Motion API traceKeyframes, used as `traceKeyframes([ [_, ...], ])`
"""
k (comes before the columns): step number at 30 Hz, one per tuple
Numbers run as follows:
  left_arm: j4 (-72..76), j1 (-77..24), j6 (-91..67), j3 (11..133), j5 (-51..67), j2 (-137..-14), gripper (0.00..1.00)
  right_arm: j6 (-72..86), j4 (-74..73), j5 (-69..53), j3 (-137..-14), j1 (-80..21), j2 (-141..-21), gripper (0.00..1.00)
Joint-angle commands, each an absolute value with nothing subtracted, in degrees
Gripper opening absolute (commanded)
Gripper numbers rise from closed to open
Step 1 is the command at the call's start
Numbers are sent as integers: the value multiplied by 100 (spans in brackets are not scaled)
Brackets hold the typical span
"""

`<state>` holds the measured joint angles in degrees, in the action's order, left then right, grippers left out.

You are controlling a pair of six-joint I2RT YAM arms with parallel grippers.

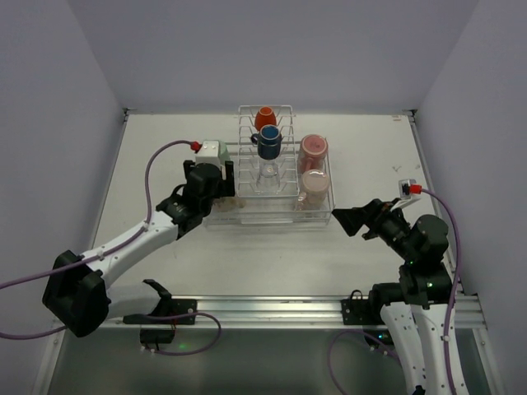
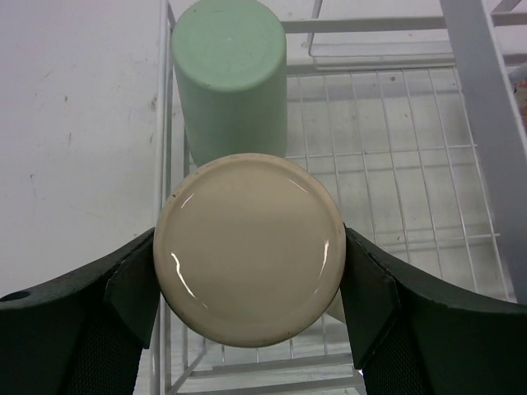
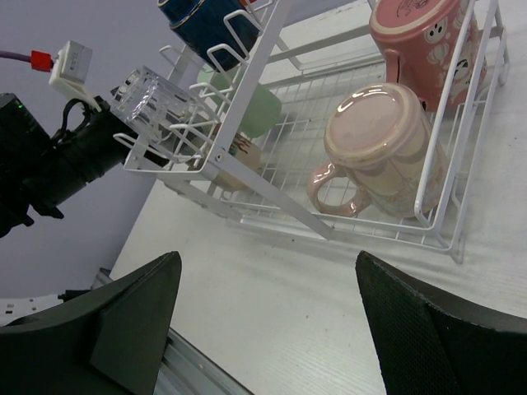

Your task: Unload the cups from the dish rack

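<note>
The wire dish rack [image 1: 272,216] stands mid-table. At its left end my left gripper [image 2: 249,280] is shut on an upturned cream mug [image 2: 249,247], one finger against each side. A mint-green tumbler [image 2: 230,82] stands upside down just beyond it. On the middle tines sit an orange-red mug [image 1: 264,118], a dark-blue mug [image 1: 268,145] and a clear glass [image 1: 268,173]. Two pink cups [image 1: 313,148] [image 3: 379,148] lie in the right section. My right gripper [image 3: 268,280] hovers open and empty over the table, short of the rack's right front corner.
White walls close in the table on the left, back and right. A metal rail [image 1: 329,311] runs along the near edge by the arm bases. Purple cables [image 1: 156,160] loop from both wrists.
</note>
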<state>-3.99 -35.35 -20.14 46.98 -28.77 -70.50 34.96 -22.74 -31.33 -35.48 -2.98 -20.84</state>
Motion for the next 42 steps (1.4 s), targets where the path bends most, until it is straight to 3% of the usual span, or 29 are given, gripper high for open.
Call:
traceKeyframes([
  [1, 466, -3560, -1951, 4887, -3146, -6408, 26, 3542, -2162, -3340, -3568, -316, -2180, 89],
  [11, 27, -3559, -1828, 5132, -3523, -5845, 17, 3656, -2022, -3384, -3630, -343, -2267, 89],
  [33, -598, -3551, -1459, 5757, -4430, -4545, 6, 4324, -853, -3270, -3946, -1063, -3128, 88],
  [42, -730, -3551, -1845, 6389, -3271, -4070, 3, 4755, -62, -3050, -4605, -1933, -3805, 88],
])
